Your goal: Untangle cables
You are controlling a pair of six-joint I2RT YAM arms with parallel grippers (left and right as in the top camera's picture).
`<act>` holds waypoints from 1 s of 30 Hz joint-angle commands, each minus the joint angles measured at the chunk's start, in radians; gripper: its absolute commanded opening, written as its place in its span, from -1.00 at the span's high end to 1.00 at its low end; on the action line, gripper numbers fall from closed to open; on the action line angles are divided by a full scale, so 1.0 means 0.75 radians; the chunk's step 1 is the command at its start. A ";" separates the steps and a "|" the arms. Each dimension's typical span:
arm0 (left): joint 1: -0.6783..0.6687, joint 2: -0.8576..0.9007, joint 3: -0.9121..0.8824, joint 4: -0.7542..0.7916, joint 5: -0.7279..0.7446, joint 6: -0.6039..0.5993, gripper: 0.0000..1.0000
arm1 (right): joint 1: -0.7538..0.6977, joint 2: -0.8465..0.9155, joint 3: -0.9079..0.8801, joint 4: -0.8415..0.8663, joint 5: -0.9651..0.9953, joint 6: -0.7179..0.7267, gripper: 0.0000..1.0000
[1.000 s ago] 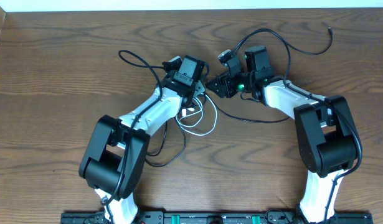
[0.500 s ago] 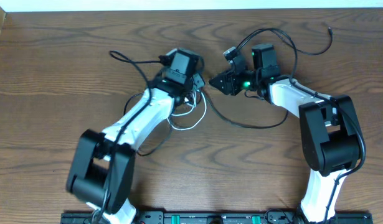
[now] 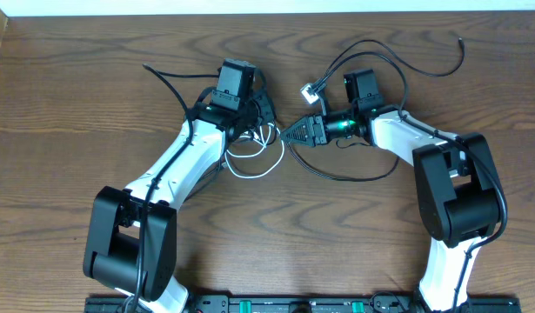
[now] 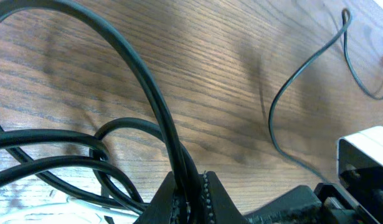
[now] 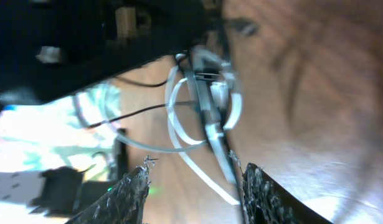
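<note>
L gripper (image 4: pixel 191 194): pressed together, pinching black cord (image 4: pixel 151 90) right at the tips, per L wrist view. Arcs up and away toward 11 o'clock from the pinch. More black strands looped just beside, at 9 o'clock.

R gripper (image 5: pixel 196 174): spread, holding nothing. Aimed at 9 o'clock on overhead, near L gripper but apart. Straight ahead btwn the fingers: white cord (image 5: pixel 170 112) in loops w/ a darker strand crossing through them; touching or only overlapping, can't tell.

Outward, on overhead: white coil hanging in the air at approx 6 o'clock of L gripper. Black cord looping wide around R gripper, far plug end (image 3: pixel 461 39) out at 1 o'clock, well apart from the tangle.

Progress, as a judgement: early-to-mid.
- Done: one cord gripped; far tail of black laid out free.
- Left: black and white not yet separated in the middle btwn grippers; needs drawing apart until no overlap.
- Next, prob.: R closing on white, then pulls in opposite directions, 9 and 3 o'clock.
</note>
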 commanded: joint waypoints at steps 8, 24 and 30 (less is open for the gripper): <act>0.013 0.008 0.002 -0.014 0.133 0.089 0.85 | 0.124 0.000 0.011 -0.284 0.086 0.017 0.08; 0.107 0.007 0.002 -0.149 0.282 0.182 0.86 | 0.092 0.000 0.011 -0.358 0.286 -0.044 -0.03; 0.107 0.007 0.002 -0.151 0.225 0.179 0.85 | 0.095 -0.013 0.044 -0.360 -0.020 -0.024 0.07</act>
